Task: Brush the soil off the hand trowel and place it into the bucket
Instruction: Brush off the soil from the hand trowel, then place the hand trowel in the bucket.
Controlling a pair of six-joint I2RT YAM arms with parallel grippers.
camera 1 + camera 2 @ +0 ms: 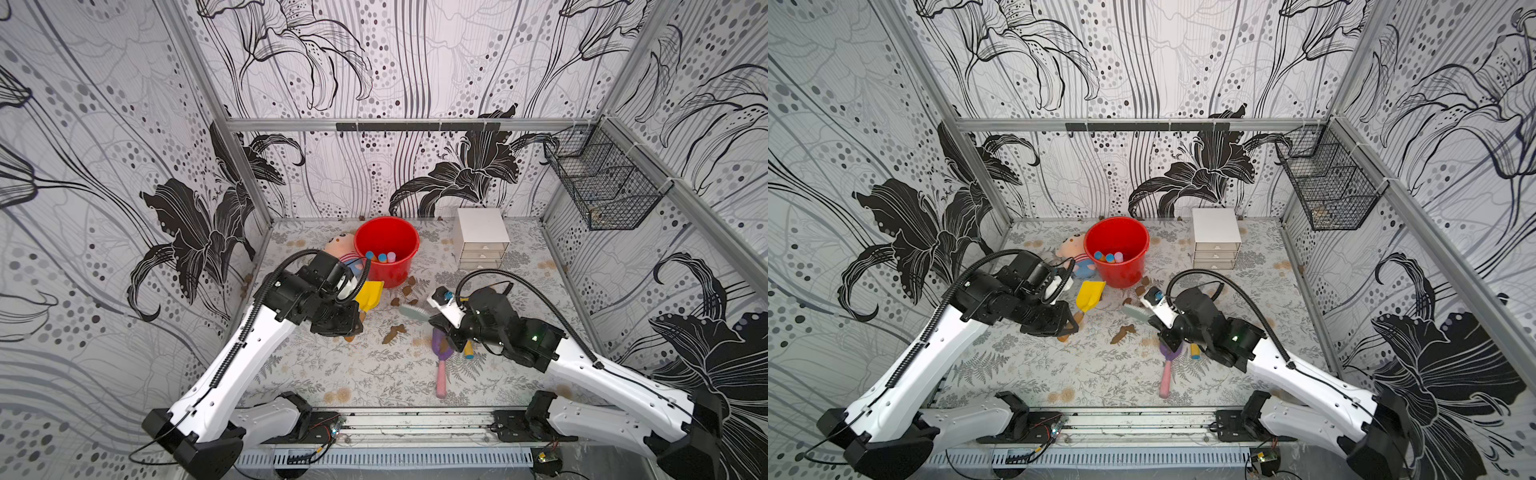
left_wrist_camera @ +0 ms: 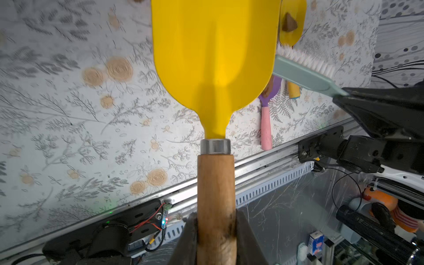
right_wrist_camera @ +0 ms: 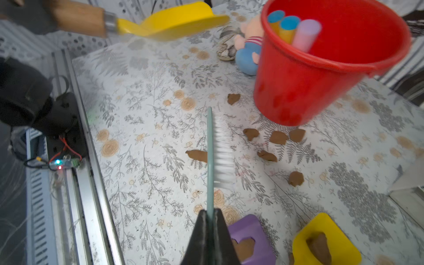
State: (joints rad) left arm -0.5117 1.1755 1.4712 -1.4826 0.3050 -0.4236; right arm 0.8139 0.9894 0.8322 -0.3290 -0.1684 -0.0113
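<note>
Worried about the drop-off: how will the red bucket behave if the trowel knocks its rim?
The bucket looks like thin plastic, so it is probably light and easily shoved. It narrows toward its base, so a knock at the rim might tip it. The coloured handles standing inside it likely add a little steadying weight.

The right claw [image 3: 210,213] pinches a pale green brush [image 3: 210,142] edge-on above the surface [image 3: 149,114]. Soil [image 3: 278,137] clumps lie beside the red bucket [image 3: 298,91], with a yellow hand trowel [image 3: 179,20] held up in the left claw.

2 top views share the whole table [image 1: 332,374] from above; 2 wrist views look closely along their jaws.
</note>
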